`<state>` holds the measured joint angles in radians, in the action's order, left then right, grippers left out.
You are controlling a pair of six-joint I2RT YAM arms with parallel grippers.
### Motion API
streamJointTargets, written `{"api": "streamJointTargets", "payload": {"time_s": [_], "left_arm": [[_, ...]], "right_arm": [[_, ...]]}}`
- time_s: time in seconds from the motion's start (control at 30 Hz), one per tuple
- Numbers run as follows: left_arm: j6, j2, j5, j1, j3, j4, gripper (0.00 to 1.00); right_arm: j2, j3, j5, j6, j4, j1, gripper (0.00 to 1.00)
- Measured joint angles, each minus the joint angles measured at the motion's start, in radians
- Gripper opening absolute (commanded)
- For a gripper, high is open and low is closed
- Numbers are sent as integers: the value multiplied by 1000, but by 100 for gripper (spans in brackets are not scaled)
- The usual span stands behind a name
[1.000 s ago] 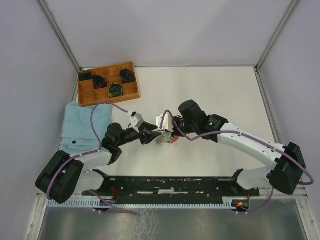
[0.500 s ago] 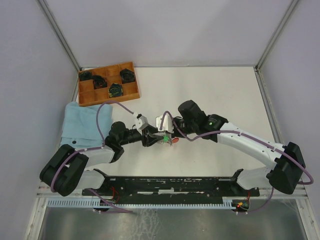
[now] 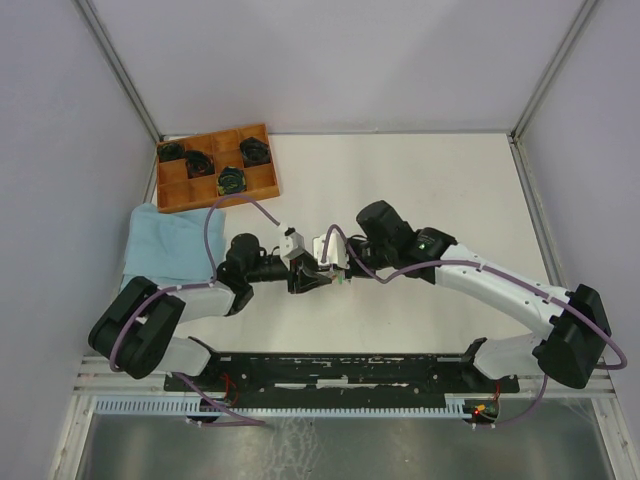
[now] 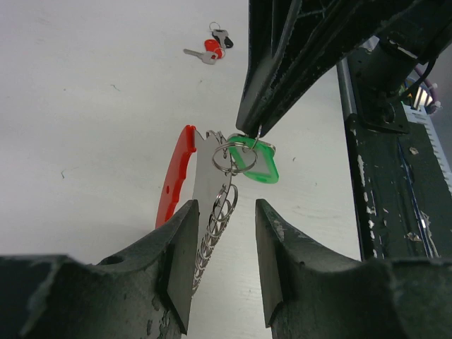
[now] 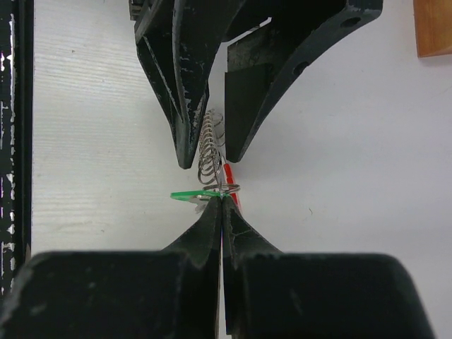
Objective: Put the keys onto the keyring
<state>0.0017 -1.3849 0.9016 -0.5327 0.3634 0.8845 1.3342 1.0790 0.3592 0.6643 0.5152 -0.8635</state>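
The keyring (image 4: 233, 158) hangs between my two grippers, with its red strap (image 4: 174, 178) and silver chain (image 4: 215, 224) trailing from it. A green-headed key (image 4: 257, 162) sits at the ring. My right gripper (image 5: 223, 201) is shut on the keyring (image 5: 226, 188), with the green key (image 5: 189, 195) just to its left. My left gripper (image 4: 226, 205) is open, its jaws on either side of the chain (image 5: 210, 150) without closing on it. A red-headed key (image 4: 210, 51) and a dark-headed key (image 4: 223, 39) lie together on the table farther off. In the top view the grippers (image 3: 312, 278) (image 3: 337, 268) meet at mid-table.
A wooden tray (image 3: 262, 182) with dark coils stands at the back left. A light blue cloth (image 3: 160, 245) lies left of my left arm. A black rail (image 3: 340, 365) runs along the near edge and shows in the left wrist view (image 4: 385, 183).
My left gripper has moved right towards the right gripper, and its jaws now straddle the chain. The right gripper has held still, pinching the ring.
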Motion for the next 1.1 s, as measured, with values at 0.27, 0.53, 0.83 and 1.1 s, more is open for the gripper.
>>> {"api": "streamJointTargets", "payload": {"time_s": [0.27,0.53,0.83,1.1], "left_arm": [[37,-5,15,0,3,-54,49],[72,-39,7,0,4,-85,48],[63,-39,9,0,4,-69,46],[-21,-12,44,0,3,40,39]], "right_arm": [[0,21,8,12,24,1,1],[0,24,19,14,33,1,1],[0,24,23,14,34,1,1],[0,24,23,14,32,1,1]]}}
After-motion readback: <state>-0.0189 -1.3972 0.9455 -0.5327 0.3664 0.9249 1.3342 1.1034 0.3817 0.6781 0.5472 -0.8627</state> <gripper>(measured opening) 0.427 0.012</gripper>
